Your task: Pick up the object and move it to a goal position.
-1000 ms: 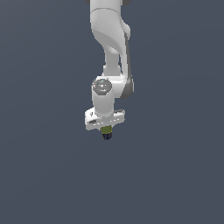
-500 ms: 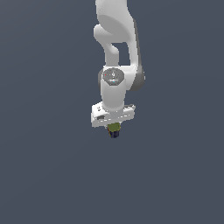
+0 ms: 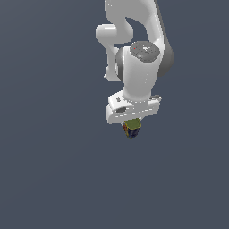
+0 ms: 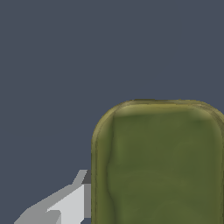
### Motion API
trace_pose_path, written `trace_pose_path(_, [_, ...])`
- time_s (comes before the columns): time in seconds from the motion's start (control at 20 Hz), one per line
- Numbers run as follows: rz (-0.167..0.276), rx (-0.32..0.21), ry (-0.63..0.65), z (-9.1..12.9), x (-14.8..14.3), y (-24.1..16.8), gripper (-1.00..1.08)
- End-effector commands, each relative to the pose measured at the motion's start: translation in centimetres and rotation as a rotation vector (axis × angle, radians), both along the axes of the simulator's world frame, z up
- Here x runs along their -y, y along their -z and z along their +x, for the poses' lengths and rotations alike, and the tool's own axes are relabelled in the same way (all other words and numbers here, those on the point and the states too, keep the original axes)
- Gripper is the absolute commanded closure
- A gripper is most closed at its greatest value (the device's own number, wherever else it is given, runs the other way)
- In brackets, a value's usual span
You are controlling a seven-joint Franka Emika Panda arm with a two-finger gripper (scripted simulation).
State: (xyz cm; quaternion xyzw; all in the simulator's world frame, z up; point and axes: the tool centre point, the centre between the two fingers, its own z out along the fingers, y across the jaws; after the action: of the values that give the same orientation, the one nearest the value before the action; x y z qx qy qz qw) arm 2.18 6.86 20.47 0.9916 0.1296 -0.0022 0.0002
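Observation:
The object (image 3: 131,129) is a small stubby can with an olive-green face and a dark navy body with red and yellow patches. It hangs just under my white gripper (image 3: 132,127) in the exterior view. The gripper is shut on it and holds it off the grey floor. In the wrist view the can's olive-green face (image 4: 159,164) fills much of the picture, with one grey fingertip (image 4: 70,203) pressed against its side. The other finger is hidden behind the can.
A plain dark grey floor (image 3: 53,179) lies all around. The white arm (image 3: 138,67) rises above the gripper. No other object shows.
The arm has carried the can toward the exterior view's right and closer to the camera. The grip on the can is unchanged.

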Motion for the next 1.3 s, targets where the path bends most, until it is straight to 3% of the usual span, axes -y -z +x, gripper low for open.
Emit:
trace_pose_path(0.0, [0.0,0.004,0.0,0.8,-1.7,-2.6,1.08])
trace_pose_path(0.65, [0.001,0.004,0.001,3.8,-8.4,-11.7,1.08])
trace_pose_path(1.25, [0.001,0.004,0.001,5.5,-11.5,-16.0,1.08])
